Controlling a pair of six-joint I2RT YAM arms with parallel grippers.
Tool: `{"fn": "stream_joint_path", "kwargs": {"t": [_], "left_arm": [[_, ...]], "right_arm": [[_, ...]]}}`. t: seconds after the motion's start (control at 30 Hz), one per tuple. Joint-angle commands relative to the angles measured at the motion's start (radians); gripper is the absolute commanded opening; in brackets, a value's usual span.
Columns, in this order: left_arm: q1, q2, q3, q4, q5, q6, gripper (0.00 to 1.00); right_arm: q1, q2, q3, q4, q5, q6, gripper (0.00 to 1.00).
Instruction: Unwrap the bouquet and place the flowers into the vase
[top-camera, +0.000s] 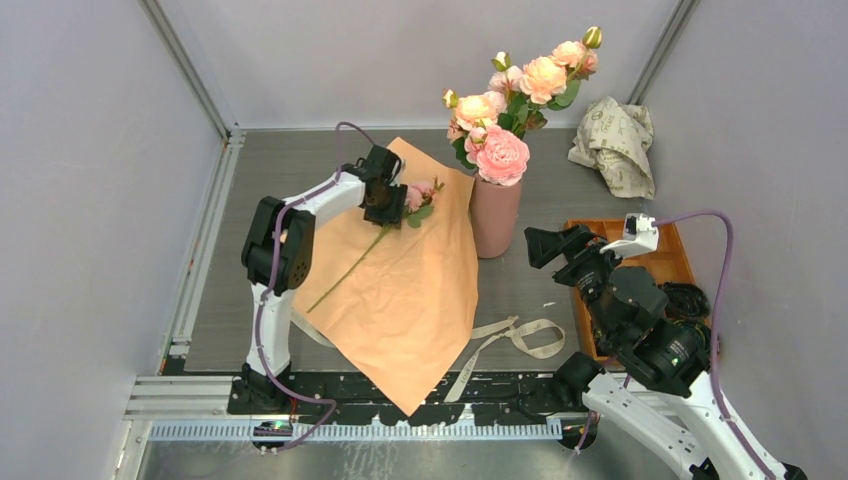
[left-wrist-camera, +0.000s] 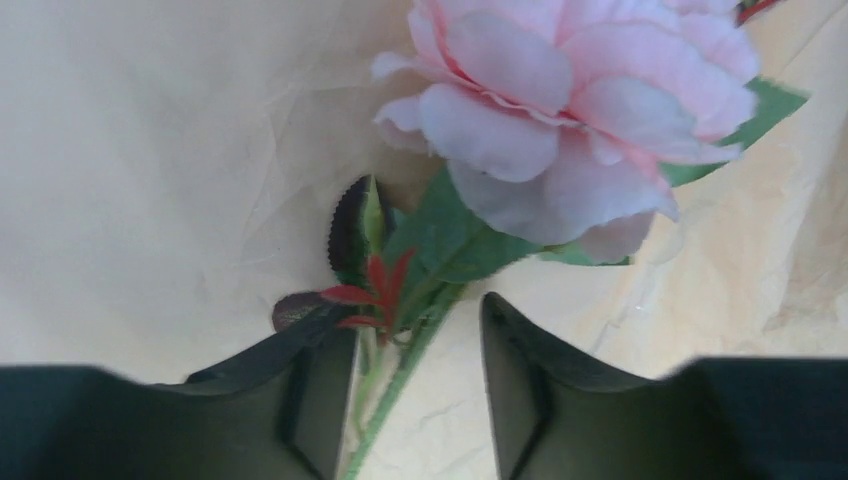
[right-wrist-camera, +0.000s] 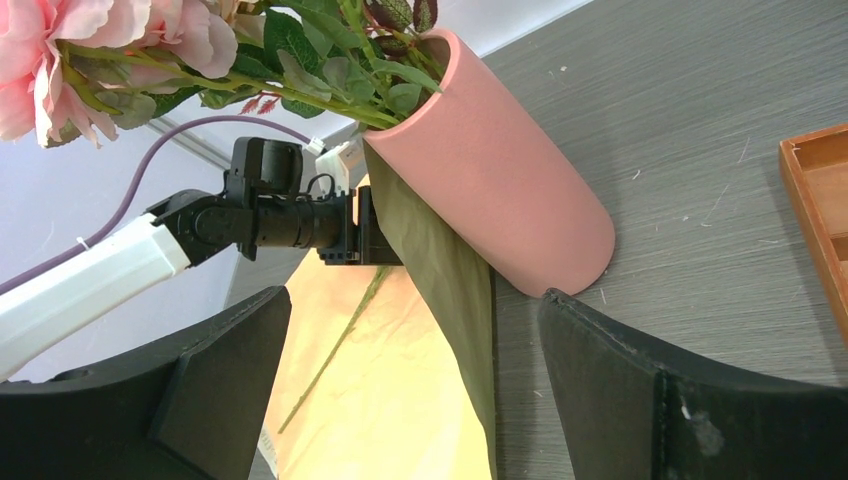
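We see our left tool (left-wrist-camera: 415, 322) part-open astride a flower stem (left-wrist-camera: 393, 388); right tool (right-wrist-camera: 412, 297) wide, empty; crumpled paper (top-camera: 615, 140) print unreadable.

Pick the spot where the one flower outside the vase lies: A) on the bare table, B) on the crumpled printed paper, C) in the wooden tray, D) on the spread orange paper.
D: the flower lies flat on the orange paper, left of the vase.

No legible text, label, brand, number or sign in any view. The crumpled cream paper (top-camera: 614, 142) in the far right corner of the top view carries dark print, too small and creased to read.
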Motion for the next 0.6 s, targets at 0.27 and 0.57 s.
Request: {"fn": "stream_joint_path", "kwargs": {"t": [0.27,0.57], "left_arm": [[0.004,-0.082,-0.015,-0.030,-0.029,-0.022,0.11],[0.006,-0.254,-0.005,-0.068,-0.036,-0.072,0.02]], "right_arm": [[0.003,-0.006,-0.004,0.026,0.015,0.020,0.99],[0.002,-0.007,-0.007,0.027,0.015,0.027,0.99]]}}
